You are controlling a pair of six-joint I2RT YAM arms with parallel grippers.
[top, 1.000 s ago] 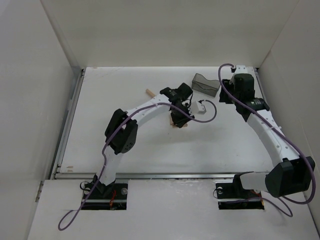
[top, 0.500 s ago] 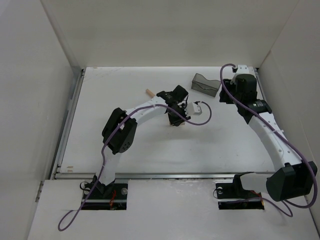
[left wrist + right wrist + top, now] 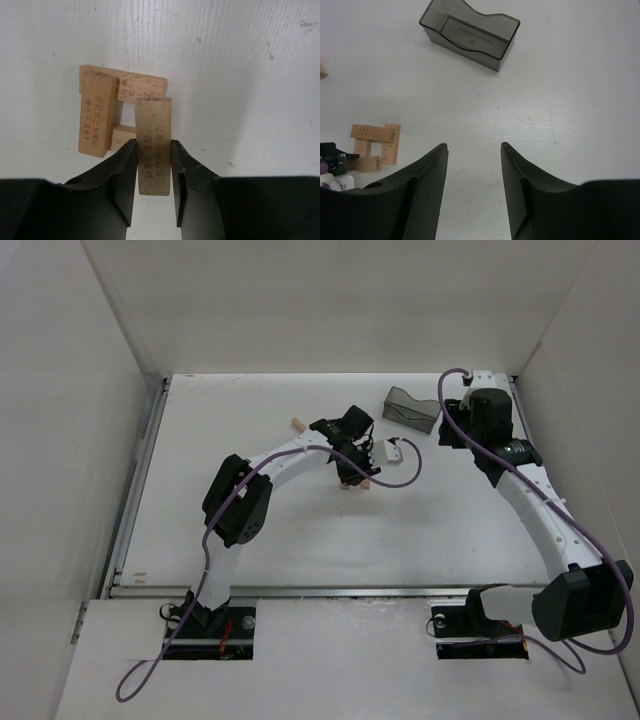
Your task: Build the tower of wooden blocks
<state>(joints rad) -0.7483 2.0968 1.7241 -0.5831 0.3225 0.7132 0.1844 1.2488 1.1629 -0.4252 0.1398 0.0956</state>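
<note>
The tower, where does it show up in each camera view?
Top external: tower at centre, mostly under the left gripper.
Left wrist: tower left of centre, beside the gripped block.
Right wrist: tower at lower left.
Landmark: grey bin, in top and right wrist views only.

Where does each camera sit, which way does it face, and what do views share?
Top external: above and behind the bases, looking down on the table; left arm and right arm show.
Left wrist: on the left arm, looking down past the left tool, shut on a block, at the tower.
Right wrist: on the right arm, looking down past the open right tool at the bin.
Shared: tower in all three; bin in top and right wrist.
</note>
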